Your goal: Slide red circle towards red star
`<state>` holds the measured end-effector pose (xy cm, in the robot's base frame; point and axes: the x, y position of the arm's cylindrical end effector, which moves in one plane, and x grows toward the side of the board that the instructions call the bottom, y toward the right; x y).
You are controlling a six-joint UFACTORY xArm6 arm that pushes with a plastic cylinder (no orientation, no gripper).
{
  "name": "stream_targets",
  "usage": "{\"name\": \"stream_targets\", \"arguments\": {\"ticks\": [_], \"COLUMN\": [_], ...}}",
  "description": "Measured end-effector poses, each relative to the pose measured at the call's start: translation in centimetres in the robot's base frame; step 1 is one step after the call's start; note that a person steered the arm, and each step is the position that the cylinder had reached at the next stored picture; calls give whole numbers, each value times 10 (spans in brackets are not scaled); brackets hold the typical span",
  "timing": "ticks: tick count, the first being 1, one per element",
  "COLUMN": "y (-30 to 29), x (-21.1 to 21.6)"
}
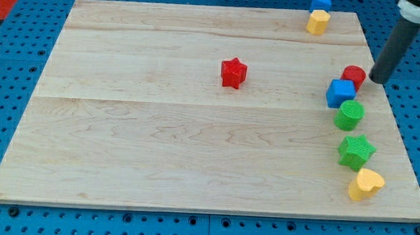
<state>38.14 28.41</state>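
Note:
The red star (pixel 233 73) sits near the middle of the wooden board (pixel 158 136). The red circle (pixel 355 75) lies at the view's right, partly hidden behind a blue cube (pixel 340 93) that touches it on its lower left. My tip (pixel 378 80) is just to the right of the red circle, very close to it; contact cannot be told.
Below the blue cube, down the right side, lie a green cylinder (pixel 350 115), a green star (pixel 356 152) and a yellow heart (pixel 366 184). At the top right a yellow block (pixel 317 22) sits against a blue block (pixel 321 2).

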Motion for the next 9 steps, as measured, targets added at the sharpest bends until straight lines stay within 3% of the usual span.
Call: {"name": "stream_targets", "arguments": {"ticks": [3, 5, 9], "y": [-52, 8, -103], "x": [-34, -12, -6]}}
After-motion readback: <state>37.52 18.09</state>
